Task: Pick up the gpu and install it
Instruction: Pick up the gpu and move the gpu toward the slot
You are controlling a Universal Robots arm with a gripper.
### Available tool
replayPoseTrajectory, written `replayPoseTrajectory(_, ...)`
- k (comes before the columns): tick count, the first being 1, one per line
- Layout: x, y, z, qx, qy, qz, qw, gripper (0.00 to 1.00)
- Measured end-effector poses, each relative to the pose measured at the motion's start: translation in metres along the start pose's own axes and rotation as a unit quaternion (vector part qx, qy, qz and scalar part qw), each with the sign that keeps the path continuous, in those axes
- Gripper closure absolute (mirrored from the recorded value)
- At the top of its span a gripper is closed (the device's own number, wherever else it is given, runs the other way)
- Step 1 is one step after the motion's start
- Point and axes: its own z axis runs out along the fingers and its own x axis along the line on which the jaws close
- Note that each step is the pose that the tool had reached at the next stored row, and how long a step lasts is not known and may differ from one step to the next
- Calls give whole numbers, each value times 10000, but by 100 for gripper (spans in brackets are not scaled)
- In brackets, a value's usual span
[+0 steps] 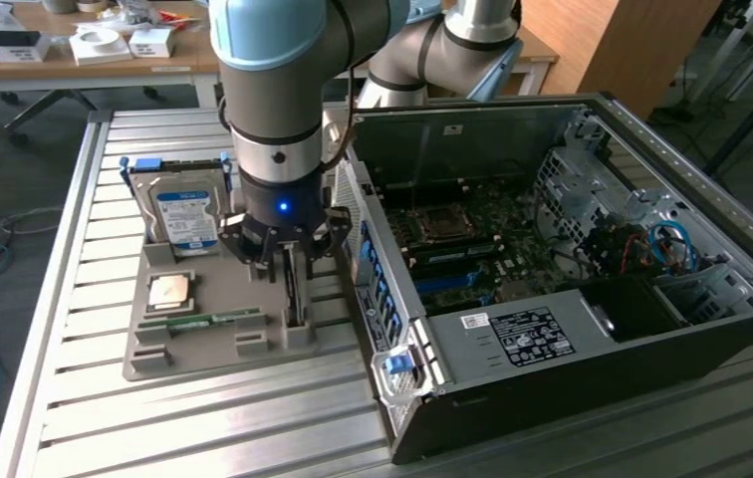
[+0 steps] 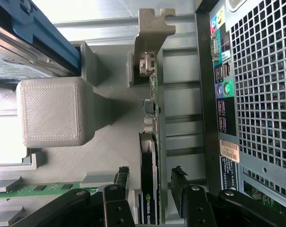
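Black 2-finger hand (image 2: 151, 174) spread, straddling thin dark pale-bracketed gpu card (image 2: 149, 153), gaps on both sides; set on edge in slot of grey plastic tray (image 1: 210, 294).

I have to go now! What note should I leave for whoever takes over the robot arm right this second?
Gripper: open, one finger on each side of the thin dark gpu card with the pale metal bracket, not gripping.
Gpu card: standing on edge in the grey plastic tray, beside the open black computer case.
Done: gripper lined up on the card.
Left: pickup and install.
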Motion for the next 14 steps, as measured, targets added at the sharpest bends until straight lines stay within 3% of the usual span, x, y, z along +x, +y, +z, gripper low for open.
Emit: replayPoseTrajectory(14, 1, 3, 23, 0, 0, 0, 10000, 51)
